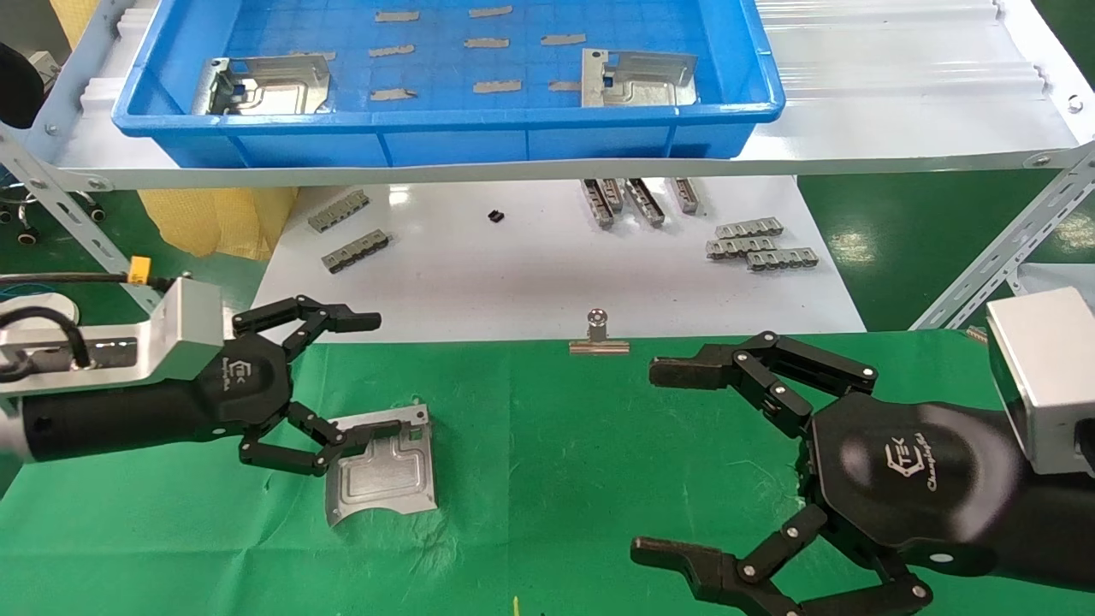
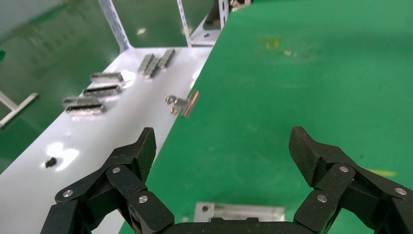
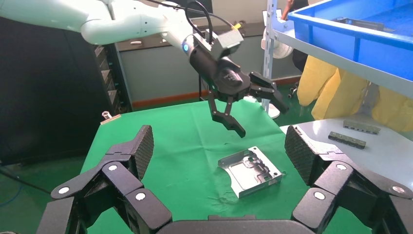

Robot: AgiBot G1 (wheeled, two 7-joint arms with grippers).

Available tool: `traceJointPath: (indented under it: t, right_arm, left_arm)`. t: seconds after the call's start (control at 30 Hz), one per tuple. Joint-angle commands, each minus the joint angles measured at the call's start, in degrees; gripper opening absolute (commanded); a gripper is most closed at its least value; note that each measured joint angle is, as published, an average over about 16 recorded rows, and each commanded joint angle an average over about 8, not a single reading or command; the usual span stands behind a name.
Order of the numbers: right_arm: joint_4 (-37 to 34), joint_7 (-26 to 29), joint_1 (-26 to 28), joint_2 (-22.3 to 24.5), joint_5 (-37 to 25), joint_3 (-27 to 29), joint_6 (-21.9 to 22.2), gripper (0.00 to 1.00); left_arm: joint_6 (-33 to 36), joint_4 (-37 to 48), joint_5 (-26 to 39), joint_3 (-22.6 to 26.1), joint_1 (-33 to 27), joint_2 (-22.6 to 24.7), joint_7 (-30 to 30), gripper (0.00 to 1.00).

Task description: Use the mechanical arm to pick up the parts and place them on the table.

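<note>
Right tool: nearest the head camera, the right tool point(image 1: 684, 462) hangs over the green tabletop point(image 1: 556, 445), fingers spread wide, gripping nothing, well apart from any part.
Left tool: the left tool point(image 1: 355, 376) is splayed open above the delivered part; the right wrist view shows it lifted clear of the plate, while from the head camera its lower finger merely overlaps the plate's edge.
Part on tabletop: one silver part point(image 1: 382, 466) lies flat on the cloth, curved edge toward the robot, released.
Parts in bin: two more parts wait in the blue bin point(image 1: 445, 128) on the shelf, one at the left point(image 1: 265, 84), one at the right point(image 1: 637, 79).
Risk, cloth: judged from the wrinkles, a low finger could snag the fabric and drag the plate sideways.
Risk, bin: the bin wall and shelf rail stand between arm and remaining parts; a shallow reach might strike the rim, and the thin, shiny plates could slip from a pinch on one flange.
Count, strips in bin: about nine small grey slips.
Count, white board point(image 1: 556, 257): roughly nine notched strips, in groups of two, four and three.
Count, binder clips: one in the head view point(image 1: 599, 335); another at the far corner in the right wrist view.
</note>
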Motion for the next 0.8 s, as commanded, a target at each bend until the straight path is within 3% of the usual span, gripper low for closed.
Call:
traceJointPath:
  t: [0.03, 0.8]
  right_arm:
    - [0.0, 0.0, 0.0, 0.0, 0.0, 0.0, 0.0, 1.0]
    - [0.0, 0.0, 0.0, 0.0, 0.0, 0.0, 0.0, 1.0]
  left_arm:
    - [-0.2, -2.4, -1.1, -0.8, 1.3, -0.7, -1.6, 1.0]
    - [-2.2, -29.3, -13.3, -10.0, 15.6, -8.4, -20.3, 1.0]
